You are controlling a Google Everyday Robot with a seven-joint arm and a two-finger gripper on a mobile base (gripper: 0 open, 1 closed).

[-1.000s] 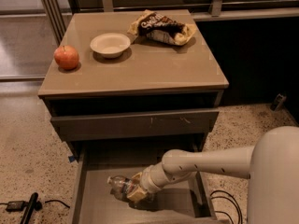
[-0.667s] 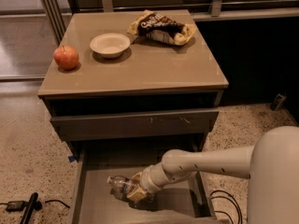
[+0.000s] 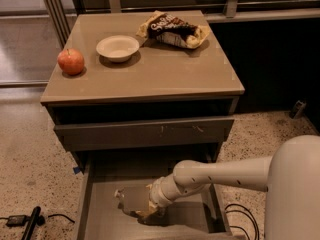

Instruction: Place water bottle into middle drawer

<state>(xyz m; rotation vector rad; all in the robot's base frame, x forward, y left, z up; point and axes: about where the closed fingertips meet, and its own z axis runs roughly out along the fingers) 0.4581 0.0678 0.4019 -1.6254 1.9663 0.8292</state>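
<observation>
The water bottle point(image 3: 130, 200), clear crinkled plastic with a white cap pointing left, is low inside the open middle drawer point(image 3: 192, 220), at its centre. My gripper point(image 3: 148, 212) reaches in from the right on a white arm. It is opening around the bottle's right end, just above the drawer floor. The fingertips are partly hidden behind the bottle.
Above the open drawer is a shut drawer with a scratched grey front point(image 3: 145, 132). On the cabinet top point(image 3: 165, 76) are a red apple point(image 3: 70, 61), a white bowl point(image 3: 117, 47) and a dark snack bag point(image 3: 174, 29). A black cable and tool point(image 3: 30, 221) lie on the floor at the left.
</observation>
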